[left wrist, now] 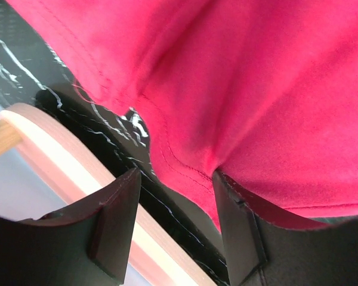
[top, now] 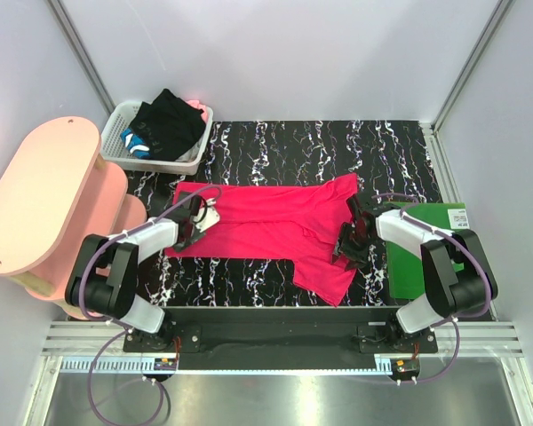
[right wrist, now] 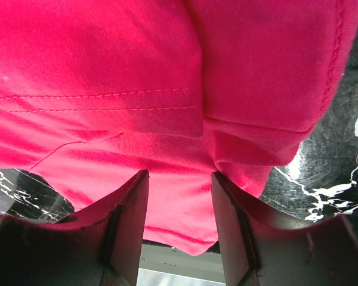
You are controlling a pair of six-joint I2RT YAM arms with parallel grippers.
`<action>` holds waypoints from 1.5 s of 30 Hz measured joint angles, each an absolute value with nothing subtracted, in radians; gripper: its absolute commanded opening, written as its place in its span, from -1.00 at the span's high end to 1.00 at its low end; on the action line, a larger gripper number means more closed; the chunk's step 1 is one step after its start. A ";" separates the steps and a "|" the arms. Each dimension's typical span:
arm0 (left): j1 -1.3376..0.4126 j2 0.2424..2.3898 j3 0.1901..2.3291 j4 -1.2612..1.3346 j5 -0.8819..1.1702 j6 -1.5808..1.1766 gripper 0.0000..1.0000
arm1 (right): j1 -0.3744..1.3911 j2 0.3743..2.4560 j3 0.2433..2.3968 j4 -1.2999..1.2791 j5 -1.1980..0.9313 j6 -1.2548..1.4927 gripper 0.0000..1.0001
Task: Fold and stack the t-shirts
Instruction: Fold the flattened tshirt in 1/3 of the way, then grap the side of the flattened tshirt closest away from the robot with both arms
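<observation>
The pinkish-red t-shirt (top: 266,222) lies folded lengthwise in the middle of the black marbled tabletop (top: 338,142), its length running left to right, with one sleeve folded over on top and another reaching toward the near edge at its right end. The left pincer (top: 200,224) sits at the shirt's left edge. In the left wrist view its jaws stand partly apart, and the stitched hem dips into the gap, puckering against one of the fingers (left wrist: 238,232). The cloth is not pinched between them. The right pincer (top: 349,244) sits on the shirt's right end. Its jaws are likewise about half spread, with red cloth and a double-stitched seam just ahead of the fingertips (right wrist: 128,220) (the fabric creases toward the gap but is not clamped).

A black garment (top: 169,124) is heaped in the white slotted basket (top: 195,160) at the far left corner; whether it is a t-shirt I cannot tell. The green mat (top: 422,253) lies flat just right of the right pincer. A pink shelf unit (top: 53,195) stands at the tabletop's left side.
</observation>
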State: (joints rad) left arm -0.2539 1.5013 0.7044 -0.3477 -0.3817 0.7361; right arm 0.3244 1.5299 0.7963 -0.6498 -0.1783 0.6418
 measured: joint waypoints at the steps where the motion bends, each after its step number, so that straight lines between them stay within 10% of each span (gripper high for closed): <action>1: -0.254 1.494 0.704 -0.360 -0.374 0.733 -0.15 | 0.324 1.529 0.796 -0.650 -0.178 0.642 -0.08; 22: -0.283 1.111 0.520 -0.604 -0.284 0.699 -0.22 | 0.434 0.881 0.588 -0.893 -0.208 0.762 -0.15; 45: -0.242 1.320 0.634 -0.482 -0.283 0.694 -0.21 | 0.492 1.055 0.467 -0.758 -0.211 0.871 -0.15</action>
State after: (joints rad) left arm -0.2417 1.3205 0.6342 -0.4820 -0.2832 0.6945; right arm 0.4915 1.0546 0.4675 -0.7578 -0.2111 0.8711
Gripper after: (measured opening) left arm 0.605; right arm 0.587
